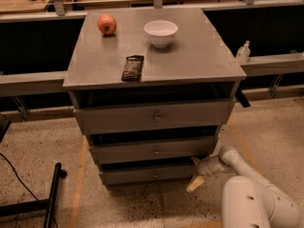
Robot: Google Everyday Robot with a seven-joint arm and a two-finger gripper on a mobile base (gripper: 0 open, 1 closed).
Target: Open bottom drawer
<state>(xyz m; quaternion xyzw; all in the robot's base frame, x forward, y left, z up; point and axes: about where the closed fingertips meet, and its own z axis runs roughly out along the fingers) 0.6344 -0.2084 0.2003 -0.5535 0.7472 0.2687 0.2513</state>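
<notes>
We log the gripper (195, 173) beside the right end of the bottom drawer (137, 175), a flat grey front with a round knob. Jaws spread wide, holding nothing.

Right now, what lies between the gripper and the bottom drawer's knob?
Only the bare front of the bottom drawer, camera view; the gripper is beside its right end.

Bottom drawer (152, 174) reads matt grey, metal-look, with a dull sheen on the cabinet top (190, 56). Smooth pale plastic gripper (194, 173), fingers spread, sits at that drawer's right end. Glossy white bowl (161, 32) up top.
</notes>
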